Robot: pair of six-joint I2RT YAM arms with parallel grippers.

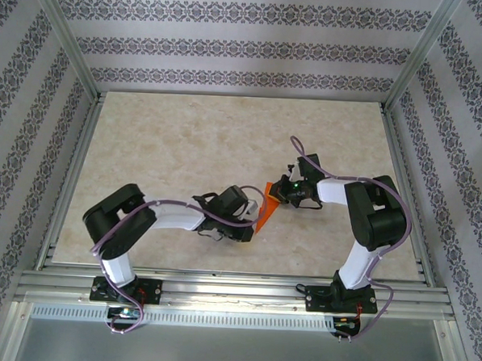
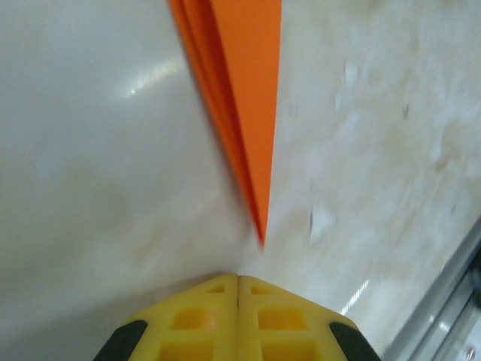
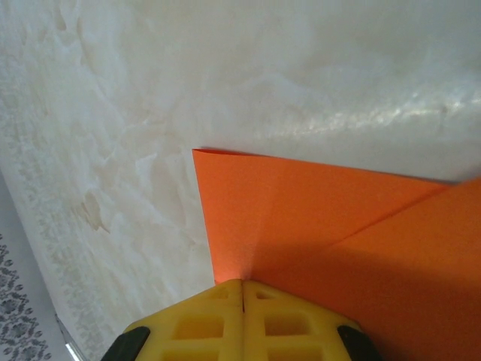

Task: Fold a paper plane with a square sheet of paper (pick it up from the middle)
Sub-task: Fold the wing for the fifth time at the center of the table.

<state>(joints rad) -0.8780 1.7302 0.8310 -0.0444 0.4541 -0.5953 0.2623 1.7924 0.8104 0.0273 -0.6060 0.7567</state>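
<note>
At the right gripper (image 3: 242, 284), the fingers are pressed together on the wide end of the paper plane (image 3: 338, 226), nipping it or not I cannot tell. The left gripper (image 2: 238, 280), also pressed together, holds nothing just short of the point. Folding looks nearly done to me: a narrow creased dart lies mid-table (image 1: 187, 137), perhaps wanting only a last pressing and letting go.

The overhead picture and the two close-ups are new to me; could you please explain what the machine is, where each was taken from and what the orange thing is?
The machine is two robot arms bolted to a marbled table, seen from above: left arm, right arm. Each close-up comes from a camera on a wrist, looking along its yellow fingers. Between the arms lies the paper plane, a folded orange sheet. The left gripper is shut just short of its pointed tip. The right gripper is shut, touching an edge of it. Neither clearly holds it.
</note>
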